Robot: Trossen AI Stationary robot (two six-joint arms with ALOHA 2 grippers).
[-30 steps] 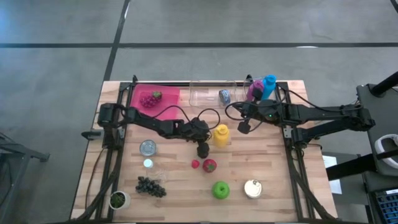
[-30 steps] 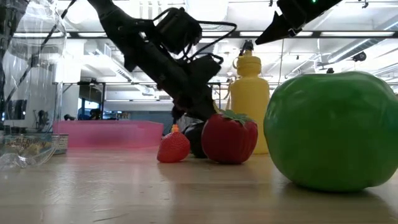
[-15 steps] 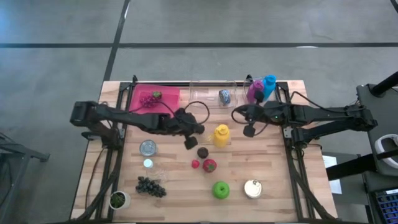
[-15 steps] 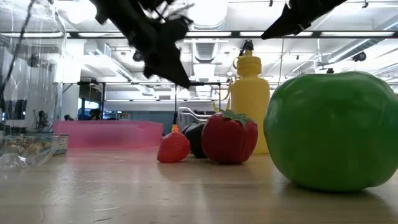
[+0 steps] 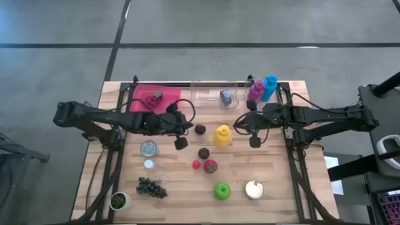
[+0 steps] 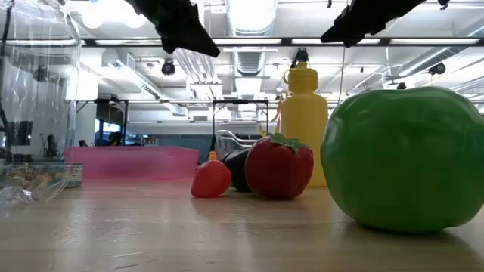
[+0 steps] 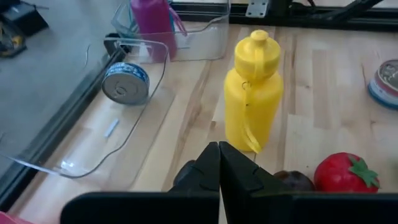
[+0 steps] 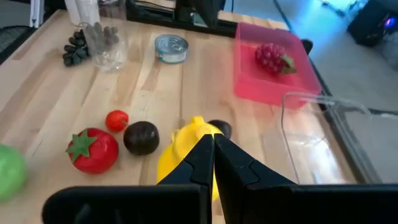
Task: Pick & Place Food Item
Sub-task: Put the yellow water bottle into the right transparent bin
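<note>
1. From above, the left gripper (image 5: 181,143) hangs over the wood table (image 5: 275,200) just left of the yellow bottle (image 5: 222,135), fingers pinched together on nothing. The right gripper (image 5: 254,142) sits on the bottle's other side, likewise closed and empty.
2. The overhead view shows two dark plums: one plum (image 5: 200,129) lies between the left gripper and the bottle, the other plum (image 5: 204,153) just above the big strawberry (image 5: 210,165) and small strawberry (image 5: 196,165).
3. The pink tray (image 5: 142,94) at the back left holds a raspberry (image 5: 152,99); the level table view shows only the tray's wall.
4. The table-height view fills its right side with the green apple (image 6: 404,155), which is small near the front edge from overhead.
5. The left wrist camera shows the blue tin (image 7: 126,83) lying on its side inside the clear bin (image 7: 127,118).
6. The right wrist view catches the grapes (image 8: 76,48) beside a clear cup (image 8: 106,40).
</note>
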